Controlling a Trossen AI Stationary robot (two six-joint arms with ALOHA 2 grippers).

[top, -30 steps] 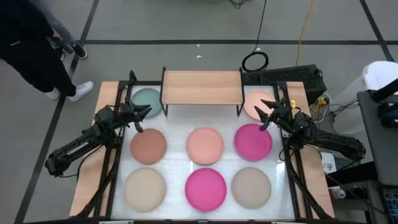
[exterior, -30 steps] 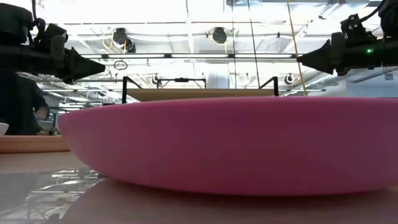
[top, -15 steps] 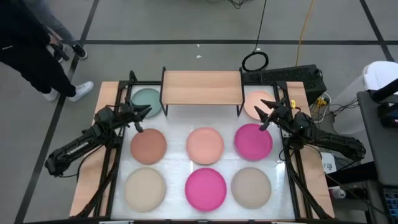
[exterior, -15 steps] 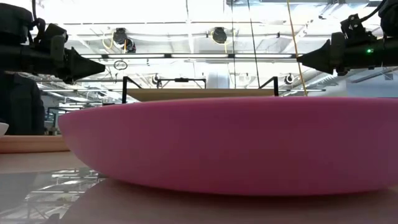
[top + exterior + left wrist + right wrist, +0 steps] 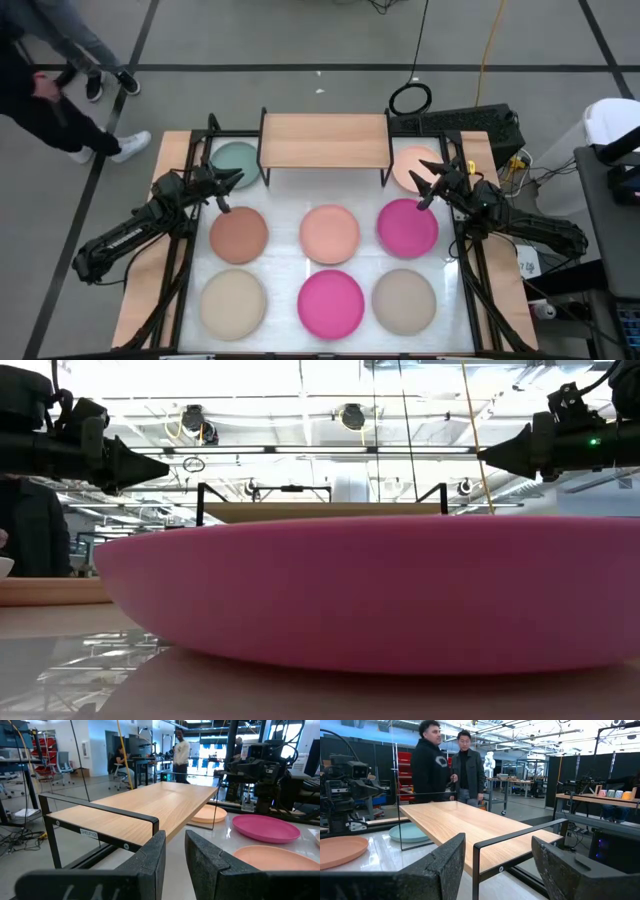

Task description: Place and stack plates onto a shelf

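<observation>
Eight round plates lie flat on the white table, none on the shelf (image 5: 325, 140). The teal plate (image 5: 237, 158) lies left of the shelf and a peach one (image 5: 415, 165) right of it. In front lie the brown (image 5: 238, 235), peach-pink (image 5: 330, 232) and magenta (image 5: 407, 227) plates. The near row is beige (image 5: 233, 300), magenta (image 5: 331, 302) and beige (image 5: 404, 298). My left gripper (image 5: 232, 182) hovers between the teal and brown plates, open by a narrow gap (image 5: 175, 837). My right gripper (image 5: 422, 192) hovers above the far magenta plate's far edge, half open (image 5: 497, 845).
The shelf's wooden top (image 5: 150, 805) is bare and rests on thin black legs (image 5: 476, 865). The table's black frame rails (image 5: 185, 270) run along both sides. Cables and a black box (image 5: 470, 125) lie beyond the far right corner. Two people stand beyond the far left corner.
Both arms and all plates have kept still. Only the two people beyond the table's far left corner have shifted.
</observation>
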